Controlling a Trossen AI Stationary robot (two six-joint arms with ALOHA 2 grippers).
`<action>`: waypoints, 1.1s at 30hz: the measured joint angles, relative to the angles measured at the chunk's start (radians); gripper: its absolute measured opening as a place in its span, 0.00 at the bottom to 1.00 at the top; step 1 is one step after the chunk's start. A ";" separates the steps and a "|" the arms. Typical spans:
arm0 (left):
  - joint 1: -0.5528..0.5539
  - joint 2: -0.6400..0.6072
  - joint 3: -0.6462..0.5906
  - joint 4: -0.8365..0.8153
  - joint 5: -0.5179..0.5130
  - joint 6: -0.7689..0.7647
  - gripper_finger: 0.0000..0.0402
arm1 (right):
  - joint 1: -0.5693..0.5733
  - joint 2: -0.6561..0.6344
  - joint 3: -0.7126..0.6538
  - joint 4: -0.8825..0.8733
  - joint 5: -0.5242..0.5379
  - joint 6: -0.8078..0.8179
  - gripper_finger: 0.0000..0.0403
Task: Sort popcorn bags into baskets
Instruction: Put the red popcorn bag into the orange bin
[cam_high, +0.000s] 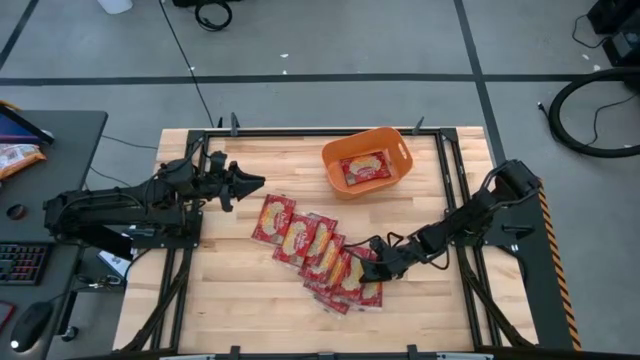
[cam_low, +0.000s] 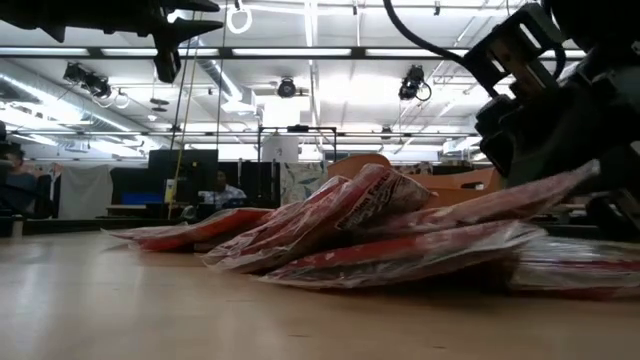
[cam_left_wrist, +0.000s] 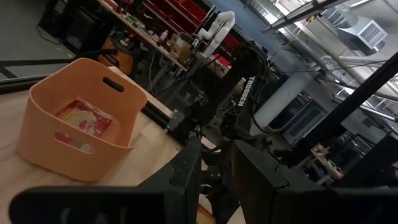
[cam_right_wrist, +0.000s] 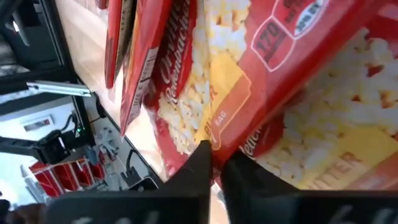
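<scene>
The tabletop (cam_high: 230, 290) carries an orange basket (cam_high: 367, 161) with one popcorn bag (cam_high: 365, 168) inside. A fanned row of popcorn bags (cam_high: 315, 248) lies mid-table. The right tool (cam_high: 372, 250) is clenched on the end bag (cam_right_wrist: 267, 93) (its edge lifted); the left tool (cam_high: 250, 183) hovers released beside the row.

The wooden table (cam_high: 240, 290) stands on a grey floor (cam_high: 330, 40) crossed by dark tape lines. A dark desk (cam_high: 55, 140) with a keyboard (cam_high: 20, 263) sits off its left edge. Fluorescent ceiling lights (cam_low: 320, 75) brighten the room behind, where a person (cam_low: 222, 187) sits at monitors.
</scene>
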 joint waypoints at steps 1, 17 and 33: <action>0.000 0.000 0.000 0.000 0.000 0.002 0.23 | 0.000 -0.003 0.000 0.003 -0.001 -0.010 0.04; 0.001 0.000 0.000 -0.013 -0.006 0.005 0.23 | -0.024 -0.426 0.000 -0.455 -0.059 -0.120 0.01; 0.002 0.000 0.000 -0.003 -0.131 -0.002 0.23 | -0.426 -0.799 0.000 -0.719 0.188 -0.339 0.01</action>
